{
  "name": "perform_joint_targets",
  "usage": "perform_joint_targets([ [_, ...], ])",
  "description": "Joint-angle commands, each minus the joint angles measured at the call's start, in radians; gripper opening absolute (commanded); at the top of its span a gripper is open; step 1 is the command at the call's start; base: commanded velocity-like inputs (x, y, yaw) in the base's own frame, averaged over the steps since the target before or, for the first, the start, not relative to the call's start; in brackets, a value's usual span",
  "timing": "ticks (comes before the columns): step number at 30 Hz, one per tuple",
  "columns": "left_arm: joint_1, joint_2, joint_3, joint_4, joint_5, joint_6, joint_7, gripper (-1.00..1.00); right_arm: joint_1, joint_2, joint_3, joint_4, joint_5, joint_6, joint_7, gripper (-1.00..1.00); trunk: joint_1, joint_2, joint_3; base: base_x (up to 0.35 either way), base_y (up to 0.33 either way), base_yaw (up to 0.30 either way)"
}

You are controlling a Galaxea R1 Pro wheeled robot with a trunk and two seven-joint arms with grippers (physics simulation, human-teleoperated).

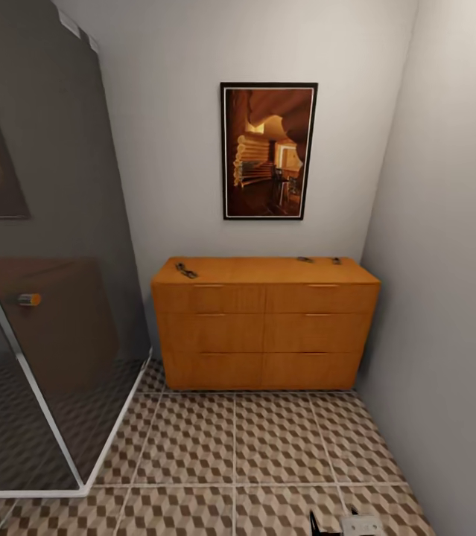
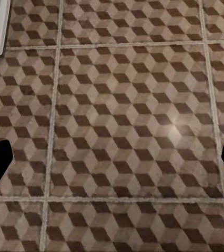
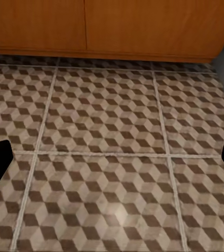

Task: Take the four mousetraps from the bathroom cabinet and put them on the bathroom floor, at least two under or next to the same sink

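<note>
Head view: smoky glass shower screen [image 1: 51, 246] at left, then the boxy orange-brown wooden cabinet [image 1: 264, 331] against the wall, small dark mousetraps [image 1: 186, 270] lying on its top towards both ends, a framed picture [image 1: 269, 150] above. Cube-patterned bathroom floor [image 1: 267, 447] lies open before it. Left gripper [image 2: 112, 163] spread wide over tile, holding nothing; right gripper [image 3: 112, 163] equally wide, empty, facing the cabinet's base.
</note>
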Motion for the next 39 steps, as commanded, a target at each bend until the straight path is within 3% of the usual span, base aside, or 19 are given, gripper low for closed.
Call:
perform_joint_targets([
  [1,-0.001,0.0,0.001,0.0,0.0,-0.003,0.0,1.0,-0.001,0.0,0.001,0.001,0.008,-0.002,-0.007,1.0,0.0,0.0,-0.001,0.264,0.0,0.0],
  [16,-0.001,0.0,0.001,0.007,0.0,-0.003,0.0,1.0,-0.001,-0.001,0.001,0.002,0.008,-0.002,-0.007,1.0,0.0,0.0,0.0,0.264,-0.007,-0.009],
  [27,-0.001,-0.001,0.0,0.012,-0.001,-0.004,0.0,1.0,-0.001,-0.001,0.001,0.002,0.008,-0.002,-0.007,1.0,0.0,0.0,0.003,0.253,-0.146,-0.064],
  [39,-0.001,-0.008,-0.001,0.012,-0.001,-0.005,0.0,1.0,0.0,-0.002,0.001,0.002,0.008,-0.002,-0.007,1.0,0.0,0.0,0.003,0.038,-0.029,-0.002],
])
